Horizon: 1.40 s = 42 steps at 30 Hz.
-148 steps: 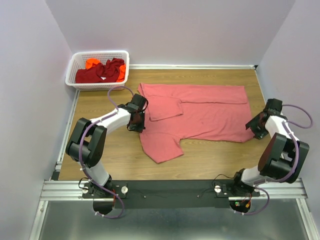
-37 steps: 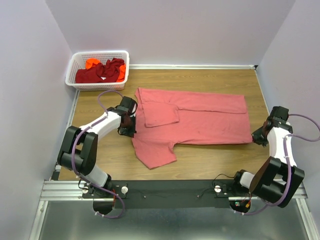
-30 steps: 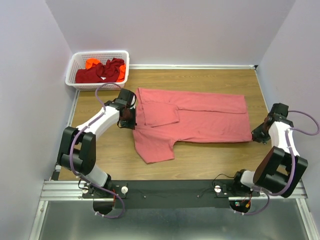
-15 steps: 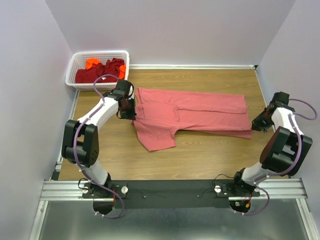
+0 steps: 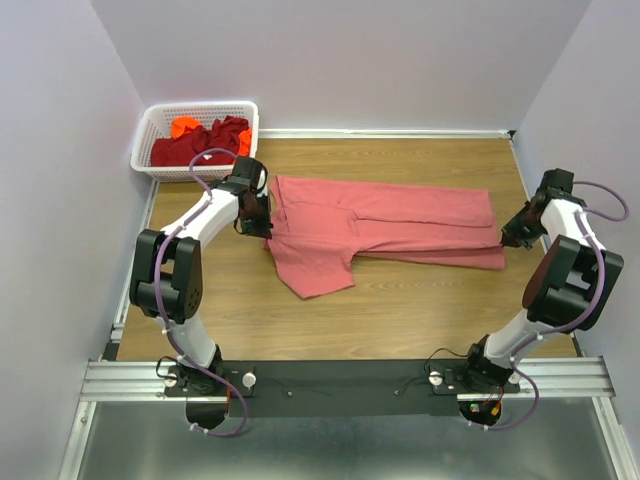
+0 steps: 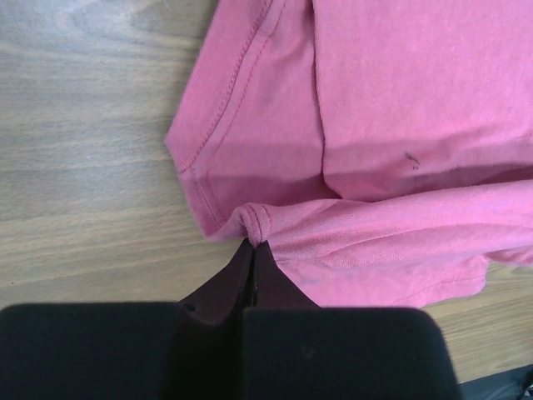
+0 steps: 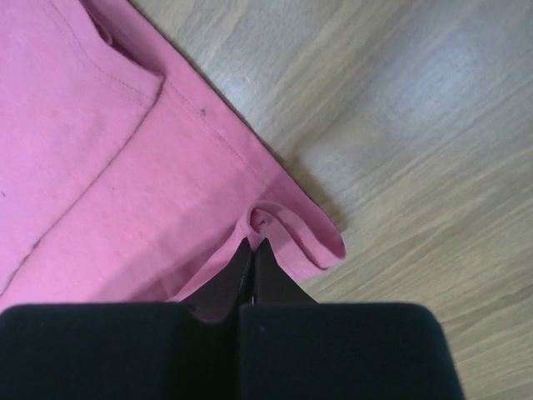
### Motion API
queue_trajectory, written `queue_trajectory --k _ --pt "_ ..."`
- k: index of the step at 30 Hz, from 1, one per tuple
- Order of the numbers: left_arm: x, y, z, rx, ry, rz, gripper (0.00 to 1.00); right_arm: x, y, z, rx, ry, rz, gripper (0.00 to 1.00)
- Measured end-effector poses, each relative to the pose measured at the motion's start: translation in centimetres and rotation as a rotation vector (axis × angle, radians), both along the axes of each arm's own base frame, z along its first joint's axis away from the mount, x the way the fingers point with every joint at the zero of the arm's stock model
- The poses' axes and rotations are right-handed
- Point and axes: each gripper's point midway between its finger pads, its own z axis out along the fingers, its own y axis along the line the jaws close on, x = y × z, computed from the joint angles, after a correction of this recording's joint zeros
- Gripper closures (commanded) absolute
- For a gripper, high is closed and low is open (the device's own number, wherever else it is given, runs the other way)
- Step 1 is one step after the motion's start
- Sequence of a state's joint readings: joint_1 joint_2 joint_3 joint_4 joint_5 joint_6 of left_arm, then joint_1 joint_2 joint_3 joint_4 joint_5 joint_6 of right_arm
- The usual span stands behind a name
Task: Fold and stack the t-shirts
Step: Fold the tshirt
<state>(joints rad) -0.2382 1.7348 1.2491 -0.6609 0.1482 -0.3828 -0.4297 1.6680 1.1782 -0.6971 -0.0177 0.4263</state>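
left tool [image 6: 252, 248] and right tool [image 7: 252, 244], each clenched on the salmon-pink t-shirt [image 5: 400, 225] edge, have carried it rearward; lengthwise fold looks nearly laid.

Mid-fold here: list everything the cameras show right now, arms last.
pink t-shirt: 1, salmon pink, lying partly folded across the table
dark red t-shirts: count unclear, dark red, heaped in the basket
orange t-shirt: count unclear, bright orange, in the basket
basket: 1, white, far left corner
table: 1, brown wood
left gripper: 1, black, shut on the pink t-shirt's left edge
right gripper: 1, black, shut on its right edge
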Motion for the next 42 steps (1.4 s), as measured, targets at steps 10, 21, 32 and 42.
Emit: queue_trajectory --k 10,21,32,42 --pt "1.7 -0.1 0.1 -0.002 -0.015 0.007 1.00 1.5 0.6 -1.2 0.001 0.014 0.033 0.99" --pt "2.1 0.0 -0.9 0.008 0.000 0.011 1.00 2.0 -0.1 -2.4 -0.025 0.026 0.006 0.96" --pt "2.9 0.1 -1.2 0.019 -0.021 0.032 0.75 2.6 -0.4 -3.3 -0.028 0.021 -0.003 0.76" --pt "3.6 0.2 -0.6 0.016 -0.056 0.050 0.13 3.8 0.4 -2.5 -0.024 -0.028 0.027 0.26"
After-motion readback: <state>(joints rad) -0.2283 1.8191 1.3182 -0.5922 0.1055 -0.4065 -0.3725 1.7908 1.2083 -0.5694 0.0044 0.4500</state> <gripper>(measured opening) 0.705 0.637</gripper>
